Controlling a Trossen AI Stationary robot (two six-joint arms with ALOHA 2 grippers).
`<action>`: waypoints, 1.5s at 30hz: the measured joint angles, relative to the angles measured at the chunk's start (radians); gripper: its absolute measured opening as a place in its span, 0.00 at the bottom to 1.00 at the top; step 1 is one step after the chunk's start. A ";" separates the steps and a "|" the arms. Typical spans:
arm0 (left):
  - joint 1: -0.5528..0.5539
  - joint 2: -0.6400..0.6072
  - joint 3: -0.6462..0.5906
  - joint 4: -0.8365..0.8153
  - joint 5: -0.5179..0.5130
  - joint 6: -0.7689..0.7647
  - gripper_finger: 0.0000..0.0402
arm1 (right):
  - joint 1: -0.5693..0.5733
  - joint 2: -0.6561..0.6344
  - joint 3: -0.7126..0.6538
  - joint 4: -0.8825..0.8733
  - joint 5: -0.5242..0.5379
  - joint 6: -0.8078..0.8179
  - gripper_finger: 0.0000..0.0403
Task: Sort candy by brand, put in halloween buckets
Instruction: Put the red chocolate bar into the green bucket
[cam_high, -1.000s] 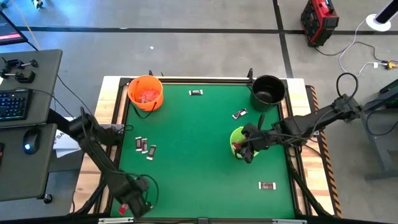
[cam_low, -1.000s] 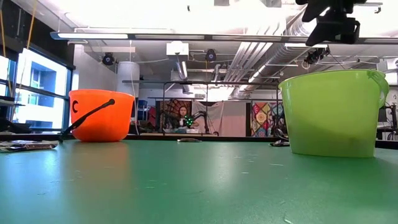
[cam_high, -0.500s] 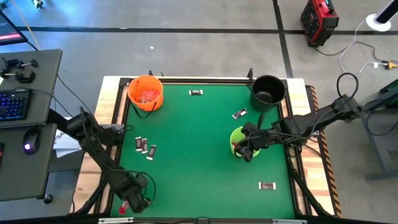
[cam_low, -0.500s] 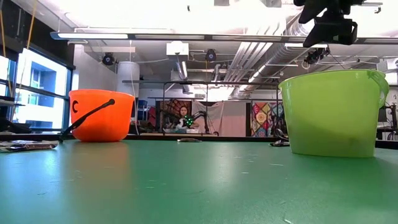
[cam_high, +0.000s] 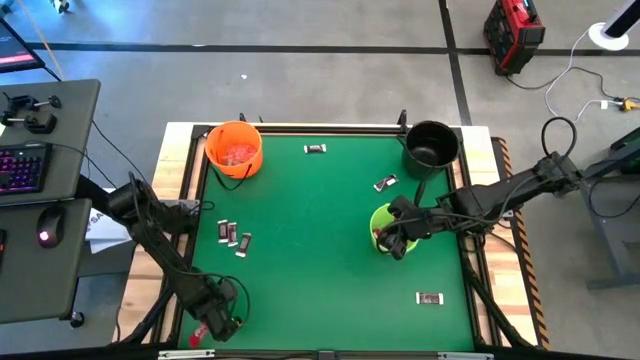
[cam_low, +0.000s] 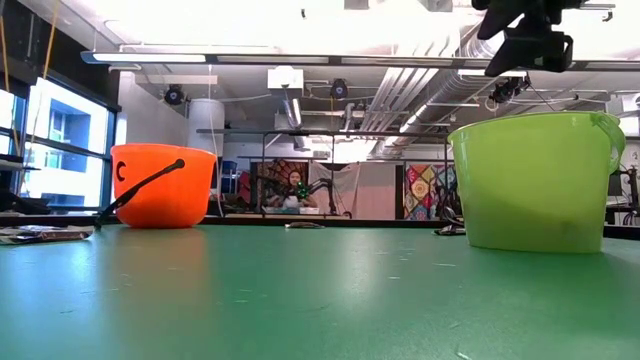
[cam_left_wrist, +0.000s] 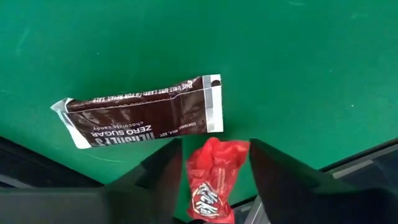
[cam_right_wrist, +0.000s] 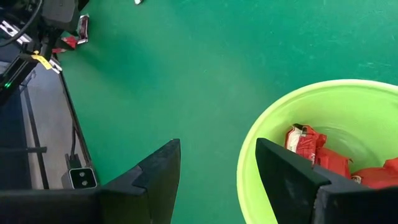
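We are closing the left end effector (cam_left_wrist: 211, 163) on a red candy (cam_left_wrist: 213, 177) at the counter's near-left corner (fingers apart, not yet clamped); lifting follows.

The bench (cam_high: 320, 250) has a matt green cloth-like top, faintly scuffed, with a pale wooden edge. The round lime green plastic bucket (cam_low: 535, 180) and round orange plastic bucket (cam_low: 160, 185) look smooth with a soft sheen. The long brown candy wrapper (cam_left_wrist: 143, 112) is glossy film with crimped silvery ends; the crinkled red candy wrapper (cam_left_wrist: 214, 177) shines. The left claw's fingers (cam_left_wrist: 283, 180) are matt dark plastic.
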 joint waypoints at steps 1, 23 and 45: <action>-0.002 0.000 0.000 0.000 0.000 0.000 0.40 | 0.000 0.000 0.000 0.000 0.002 0.000 0.50; 0.030 -0.189 0.000 -0.004 -0.142 0.035 0.00 | 0.000 0.000 0.000 0.000 0.007 0.000 0.50; 0.601 -0.237 0.003 0.331 -0.299 0.819 0.03 | 0.000 0.000 0.000 0.276 0.062 0.032 0.50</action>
